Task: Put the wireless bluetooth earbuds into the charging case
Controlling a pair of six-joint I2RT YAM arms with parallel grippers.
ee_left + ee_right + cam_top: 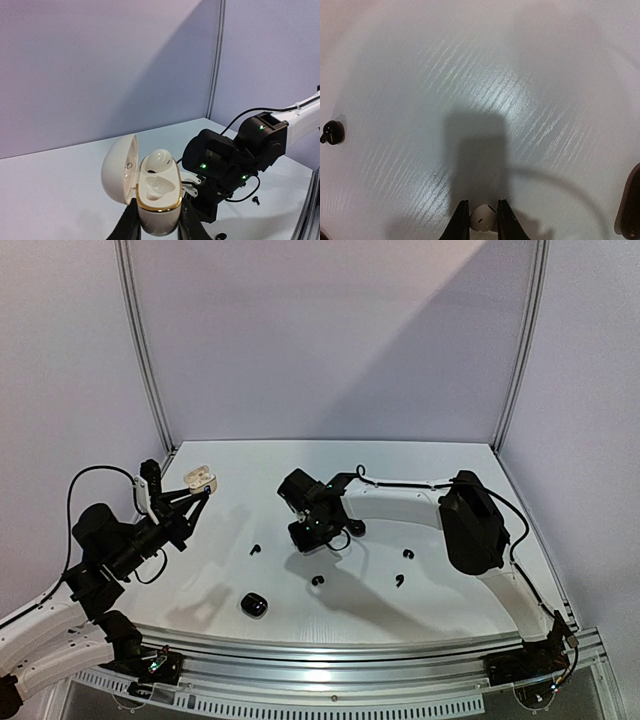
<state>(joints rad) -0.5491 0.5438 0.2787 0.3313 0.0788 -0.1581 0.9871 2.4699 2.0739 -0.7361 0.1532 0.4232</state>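
Observation:
My left gripper (196,494) is shut on an open white charging case (201,479) and holds it above the table at the far left. In the left wrist view the case (159,202) has a gold rim and its lid (119,170) is swung to the left. One white earbud (161,160) sits in the far slot; the near slot (159,186) is empty. My right gripper (306,536) is shut on a second white earbud (483,218) above the table's middle. Several black earbuds (254,549) (318,581) (400,581) lie loose on the table.
A closed black case (254,604) lies near the front edge. One black earbud (332,132) shows at the left of the right wrist view. The right arm's wrist (220,160) hangs well to the right of the white case. Walls enclose the white table (430,470).

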